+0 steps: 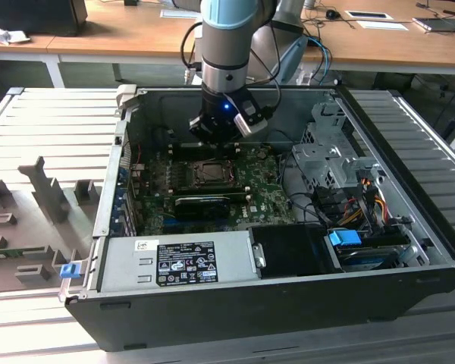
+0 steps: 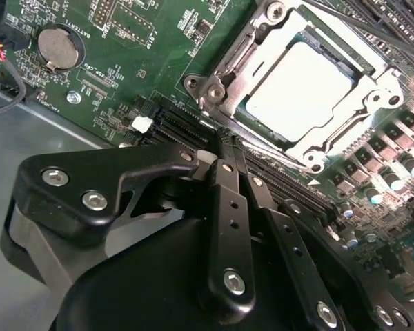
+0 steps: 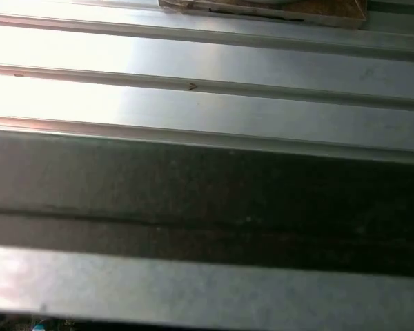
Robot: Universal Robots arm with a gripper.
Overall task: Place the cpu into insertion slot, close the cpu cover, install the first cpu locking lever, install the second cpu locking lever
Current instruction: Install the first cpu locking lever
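The cpu, a pale silver square, lies in the insertion slot on the green board. The cpu cover, a metal frame with a square window, lies flat over it. My gripper has its two black fingers pressed together, tips at the socket's edge, where a thin lever rod runs along the frame. In the exterior view the gripper hangs inside the open computer case, just behind the socket.
A long black card lies in front of the socket, with a power supply along the case front. Drive cage and cables crowd the exterior view's right. A coin battery sits on the board. Ribbed grey metal fills the first wrist view.
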